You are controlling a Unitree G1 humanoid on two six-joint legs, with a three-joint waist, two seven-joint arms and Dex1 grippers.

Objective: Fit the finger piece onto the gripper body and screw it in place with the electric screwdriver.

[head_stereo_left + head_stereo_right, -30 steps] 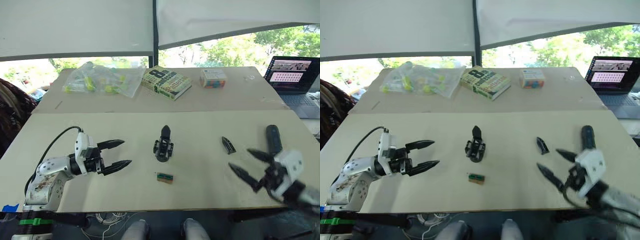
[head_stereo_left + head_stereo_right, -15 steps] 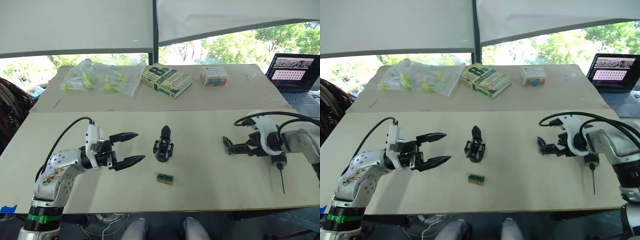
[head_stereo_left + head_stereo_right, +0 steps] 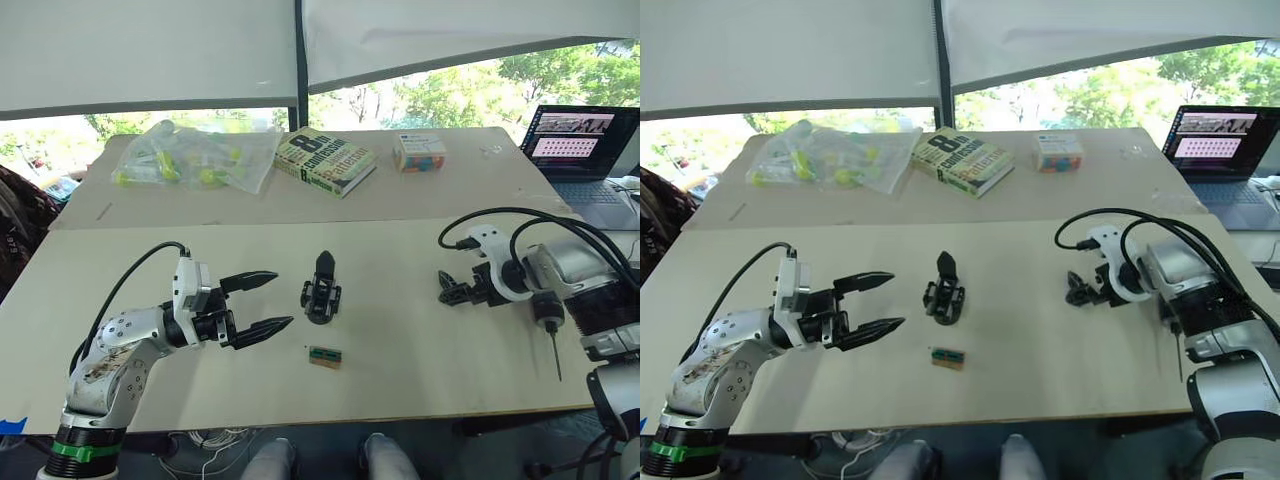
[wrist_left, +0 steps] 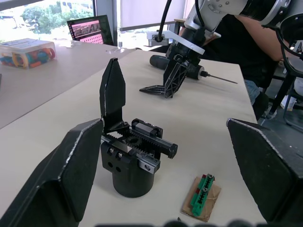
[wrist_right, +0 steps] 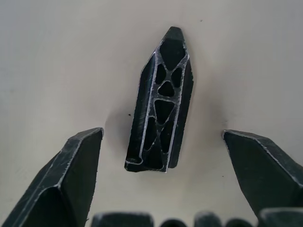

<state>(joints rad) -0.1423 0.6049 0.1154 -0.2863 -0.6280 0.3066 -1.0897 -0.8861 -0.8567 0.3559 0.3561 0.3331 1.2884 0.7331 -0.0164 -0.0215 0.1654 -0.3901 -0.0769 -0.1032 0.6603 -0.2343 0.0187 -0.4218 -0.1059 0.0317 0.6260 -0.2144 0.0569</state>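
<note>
The gripper body (image 3: 322, 296) stands mid-table, a small black block with one pointed finger mounted upright on it. My left gripper (image 3: 283, 297) is open just to its left, level with it and pointing at it, not touching. The finger piece (image 5: 163, 101), a black ribbed wedge, lies flat on the table between the open fingers of my right gripper (image 3: 441, 290), which hangs over it without gripping. The electric screwdriver (image 3: 547, 309) lies on the table just right of that gripper, its thin bit pointing at the front edge.
A tiny tan-and-green block (image 3: 325, 355) lies in front of the gripper body. At the back are a bag of yellow-green pieces (image 3: 190, 158), a book (image 3: 325, 160) and a colourful box (image 3: 418, 152). A laptop (image 3: 578, 150) is back right. A seated person (image 4: 246, 33) is beyond the table.
My right gripper has swung in from the front right edge to sit over the finger piece. My left gripper has moved a little toward the gripper body. The camera has shifted.
</note>
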